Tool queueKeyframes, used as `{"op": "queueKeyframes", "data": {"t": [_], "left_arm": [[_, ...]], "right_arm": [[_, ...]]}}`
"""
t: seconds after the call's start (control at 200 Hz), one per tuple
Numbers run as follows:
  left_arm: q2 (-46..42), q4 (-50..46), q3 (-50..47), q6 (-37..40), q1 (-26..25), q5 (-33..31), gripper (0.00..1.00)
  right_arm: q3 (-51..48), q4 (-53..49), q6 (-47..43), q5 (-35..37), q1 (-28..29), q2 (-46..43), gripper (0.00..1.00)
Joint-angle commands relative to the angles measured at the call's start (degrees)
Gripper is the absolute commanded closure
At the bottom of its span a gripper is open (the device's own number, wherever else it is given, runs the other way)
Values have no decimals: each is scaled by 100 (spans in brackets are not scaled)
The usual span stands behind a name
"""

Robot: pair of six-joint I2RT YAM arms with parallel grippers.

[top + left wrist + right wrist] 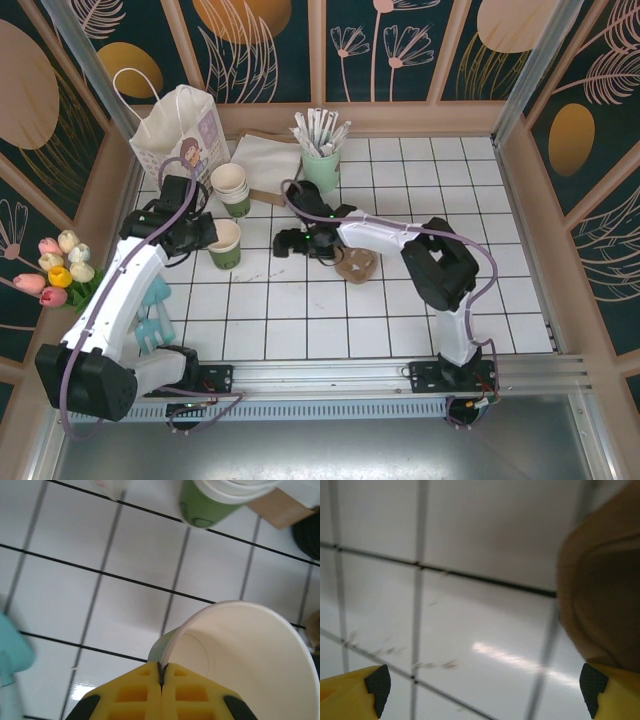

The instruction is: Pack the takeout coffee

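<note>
bag [180, 135], cup stack [232, 190], green cup [224, 243] crowding left; right tiles [515, 215] open

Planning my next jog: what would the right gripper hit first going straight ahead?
Likely the bare white tiled table ahead of the right gripper; the brown cardboard holder lies beside that line. Depth is unclear.

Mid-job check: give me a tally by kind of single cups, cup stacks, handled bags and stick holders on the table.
single green cup: 1
stack of cups: 1
handled paper bag: 1
mint holder of white sticks: 1
Total: 4
</note>
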Motion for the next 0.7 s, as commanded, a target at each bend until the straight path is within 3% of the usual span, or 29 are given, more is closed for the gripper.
{"op": "queueKeyframes", "data": {"t": [0.0, 0.25, 0.47, 0.696], "left_arm": [[-60, 722, -177, -174, -194, 557, 100], [-49, 1605, -596, -103, -548, 1070, 100], [201, 1921, -726, 136, -1063, 1054, 100], [580, 2064, -726, 419, -1790, 898, 100]], "right_arm": [[-332, -8, 270, 697, -388, -472, 1], [-680, 120, -6, 1032, -1067, -948, 1], [-536, 908, -63, 800, -1151, -962, 4], [-508, 1883, 396, 1106, -1170, -756, 11]]}}
